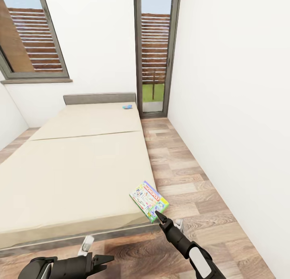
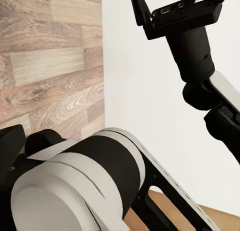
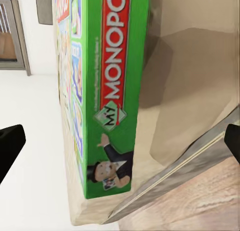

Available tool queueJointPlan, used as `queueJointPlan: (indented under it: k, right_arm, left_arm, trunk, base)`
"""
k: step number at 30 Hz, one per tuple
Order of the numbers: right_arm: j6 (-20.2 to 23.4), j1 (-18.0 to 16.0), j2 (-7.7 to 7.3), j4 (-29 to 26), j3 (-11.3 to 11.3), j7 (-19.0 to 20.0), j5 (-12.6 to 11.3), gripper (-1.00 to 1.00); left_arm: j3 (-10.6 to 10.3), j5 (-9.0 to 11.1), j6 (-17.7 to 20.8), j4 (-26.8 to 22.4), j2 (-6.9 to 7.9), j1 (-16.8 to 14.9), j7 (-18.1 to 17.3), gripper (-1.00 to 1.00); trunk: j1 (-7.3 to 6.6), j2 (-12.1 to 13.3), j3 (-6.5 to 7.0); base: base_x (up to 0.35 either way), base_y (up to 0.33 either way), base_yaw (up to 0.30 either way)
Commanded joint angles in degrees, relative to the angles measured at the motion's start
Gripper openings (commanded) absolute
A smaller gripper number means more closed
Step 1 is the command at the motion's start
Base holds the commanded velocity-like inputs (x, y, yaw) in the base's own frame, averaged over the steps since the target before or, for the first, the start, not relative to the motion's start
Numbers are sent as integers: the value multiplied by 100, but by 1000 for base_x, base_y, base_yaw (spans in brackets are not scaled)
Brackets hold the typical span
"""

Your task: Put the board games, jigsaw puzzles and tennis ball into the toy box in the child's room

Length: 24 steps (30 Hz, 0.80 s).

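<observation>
the left gripper (image 1: 105,259) is seen low at the left of the head view, in front of the bed's foot, its fingers spread apart with nothing between them. the bed (image 1: 72,166) is stretched from the near left up to the grey headboard (image 1: 99,98) under a window (image 1: 30,37). a small light blue board game (image 1: 127,107) is laid on the far right corner of the mattress, near the headboard. further right, the green board game (image 1: 148,200) is tilted at the near right corner of the bed, overhanging the wood-plank floor (image 1: 189,182). the right gripper (image 1: 161,218) is reached up to that box's lower edge; in the right wrist view the green box (image 3: 107,91) is seen between the two dark fingertips (image 3: 10,148), which are set wide and clear of its faces, so no grip is shown.
</observation>
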Motion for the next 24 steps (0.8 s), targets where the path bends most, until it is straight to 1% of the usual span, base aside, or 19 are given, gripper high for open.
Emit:
queueJointPlan:
  k: [1, 3, 24]
  right_arm:
    - [52, -3, 6, 1, -29, 12, -33, 100]
    - [51, -3, 6, 1, -28, 12, -32, 100]
    - [51, -3, 6, 1, -27, 12, -31, 100]
  left_arm:
    - [2, 6, 32, 0, 0, -2, -15, 100]
    - [2, 6, 35, 0, 0, -2, -12, 100]
    - [2, 0, 24, 0, -1, -3, -11, 100]
  trunk:
    - [22, -44, -23]
    - [66, -124, -59]
    - [66, -124, -59]
  base:
    - [0, 0, 0]
    - [0, 0, 0]
    - [1, 0, 0]
